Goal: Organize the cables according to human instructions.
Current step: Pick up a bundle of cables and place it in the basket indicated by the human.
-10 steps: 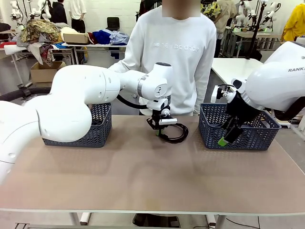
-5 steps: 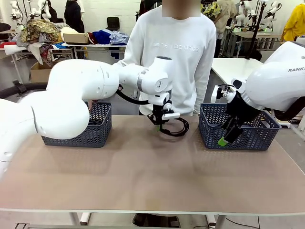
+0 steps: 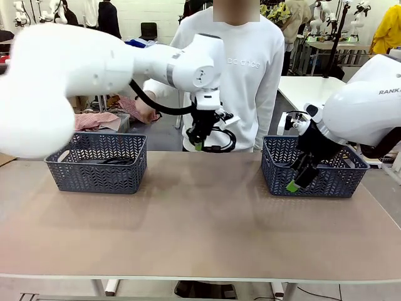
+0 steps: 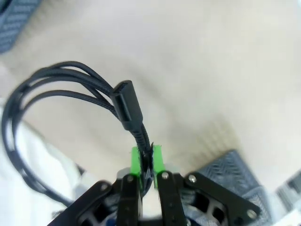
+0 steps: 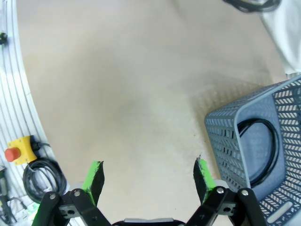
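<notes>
The left gripper (image 3: 199, 145) — clamped tight on a coiled cable (image 3: 220, 141) — has lifted it off the counter (image 3: 200, 219); the right gripper (image 3: 299, 178) stays wide open, holding nothing.

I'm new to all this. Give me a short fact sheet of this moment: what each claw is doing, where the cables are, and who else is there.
left gripper: shut on a coiled cable, held in the air above the table
right gripper: open, holding nothing, beside the right basket
left basket: holds a black cable
right basket: holds a coiled cable
person: stands at the far side in a white sweatshirt
</notes>
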Controlling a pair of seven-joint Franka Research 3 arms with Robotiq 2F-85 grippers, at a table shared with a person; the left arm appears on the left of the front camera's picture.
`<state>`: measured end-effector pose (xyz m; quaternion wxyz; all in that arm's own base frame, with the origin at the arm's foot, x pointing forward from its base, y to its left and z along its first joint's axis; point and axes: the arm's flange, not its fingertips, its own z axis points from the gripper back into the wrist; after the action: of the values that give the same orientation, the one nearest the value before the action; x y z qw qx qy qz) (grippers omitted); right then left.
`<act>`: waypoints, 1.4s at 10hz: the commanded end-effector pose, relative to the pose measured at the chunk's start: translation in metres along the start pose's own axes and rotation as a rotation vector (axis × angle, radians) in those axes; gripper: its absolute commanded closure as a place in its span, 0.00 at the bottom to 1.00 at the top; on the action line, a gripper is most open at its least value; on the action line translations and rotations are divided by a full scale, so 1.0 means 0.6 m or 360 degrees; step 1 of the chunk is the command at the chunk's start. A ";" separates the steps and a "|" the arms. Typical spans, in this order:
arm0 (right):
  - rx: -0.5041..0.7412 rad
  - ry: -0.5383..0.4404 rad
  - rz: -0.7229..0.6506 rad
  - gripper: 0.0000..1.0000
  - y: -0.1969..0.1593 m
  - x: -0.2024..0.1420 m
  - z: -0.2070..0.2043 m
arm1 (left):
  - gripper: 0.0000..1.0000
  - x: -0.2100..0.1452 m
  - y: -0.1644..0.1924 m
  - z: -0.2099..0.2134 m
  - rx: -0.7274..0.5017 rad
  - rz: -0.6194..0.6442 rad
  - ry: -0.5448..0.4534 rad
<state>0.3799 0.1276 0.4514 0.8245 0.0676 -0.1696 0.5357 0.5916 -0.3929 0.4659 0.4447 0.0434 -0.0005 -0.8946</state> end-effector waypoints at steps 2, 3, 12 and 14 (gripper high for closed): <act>-0.0010 0.0007 -0.0009 0.00 0.002 0.001 -0.002 | 1.00 -0.058 -0.143 0.035 0.0038 0.0312 -0.0082; -0.0010 0.0007 -0.0009 0.00 0.002 0.001 -0.002 | 1.00 -0.084 -0.177 0.048 0.0043 0.0389 -0.0083; -0.0010 0.0007 -0.0009 0.00 0.002 0.001 -0.002 | 1.00 -0.313 -0.357 0.050 0.0076 0.0829 -0.0112; -0.0010 0.0007 -0.0009 0.00 0.002 0.001 -0.002 | 1.00 -0.355 -0.356 0.031 0.0079 0.0776 -0.0047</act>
<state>0.3800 0.1278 0.4515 0.8243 0.0677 -0.1696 0.5358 0.5428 -0.1019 0.4974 0.6603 0.0282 -0.0336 -0.7497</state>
